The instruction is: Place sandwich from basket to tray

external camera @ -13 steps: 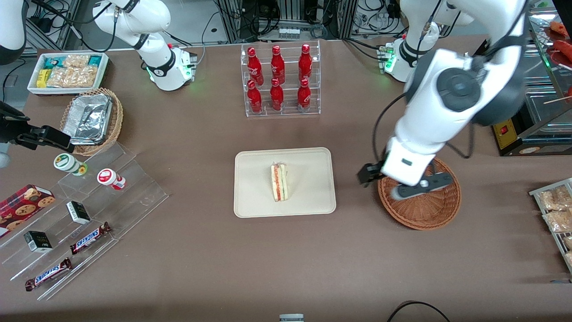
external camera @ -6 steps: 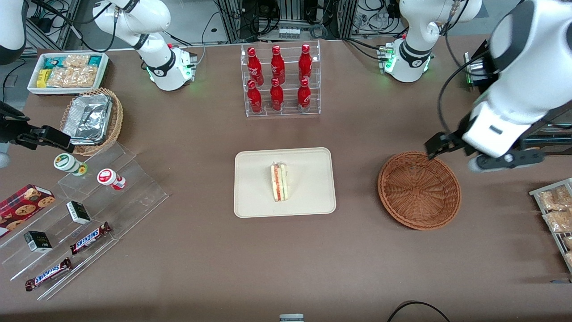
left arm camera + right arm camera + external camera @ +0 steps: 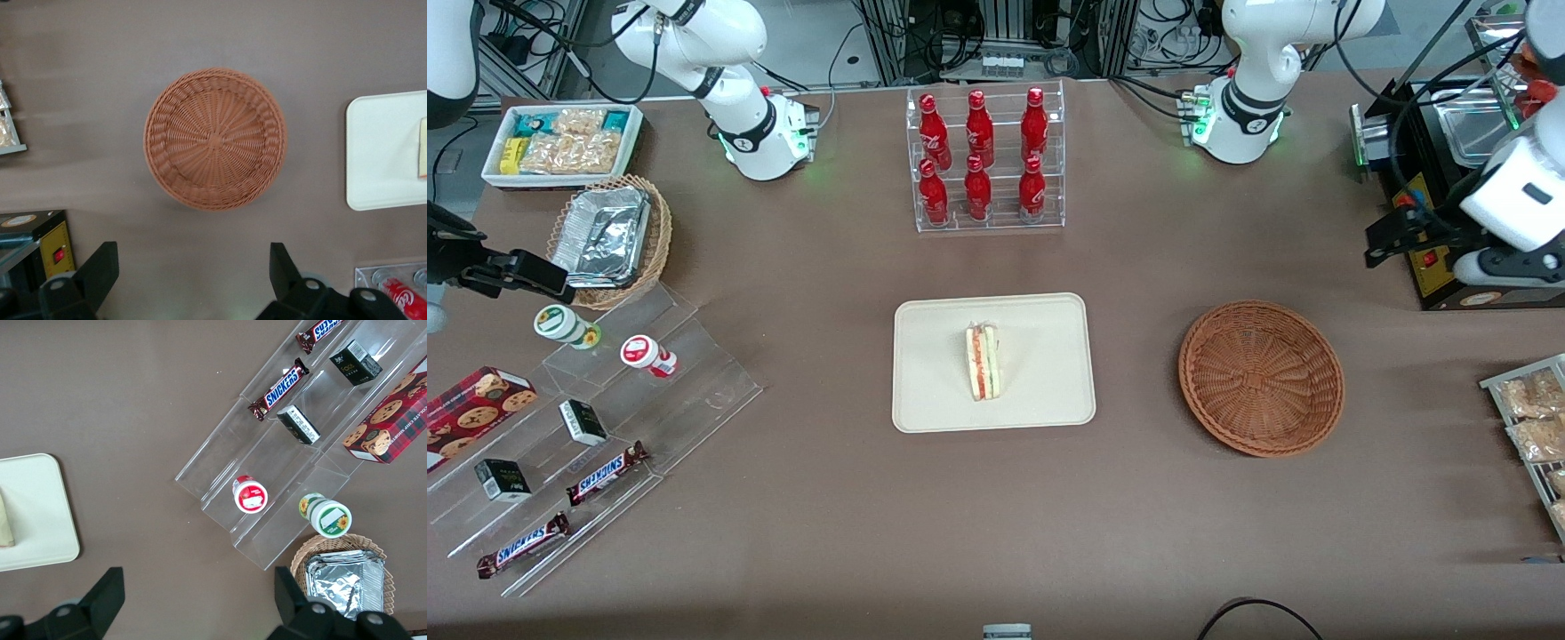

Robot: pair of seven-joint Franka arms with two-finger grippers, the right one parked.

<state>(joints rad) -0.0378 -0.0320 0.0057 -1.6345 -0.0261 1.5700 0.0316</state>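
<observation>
The sandwich, a white bread wedge with red and green filling, lies on the cream tray in the middle of the table. A sliver of it shows in the left wrist view, on the tray. The reddish-brown wicker basket stands empty beside the tray, toward the working arm's end; it also shows in the left wrist view. My left gripper is raised, farther from the front camera than the basket, near a black appliance. In the left wrist view the gripper is open and holds nothing.
A clear rack of red bottles stands farther back than the tray. A black appliance sits at the working arm's end, with snack packets nearer the camera. A tan foil-tray basket and acrylic snack steps lie toward the parked arm's end.
My left gripper has risen from over the basket and swung away toward the working arm's end and farther back. The sandwich, tray and basket have not moved.
</observation>
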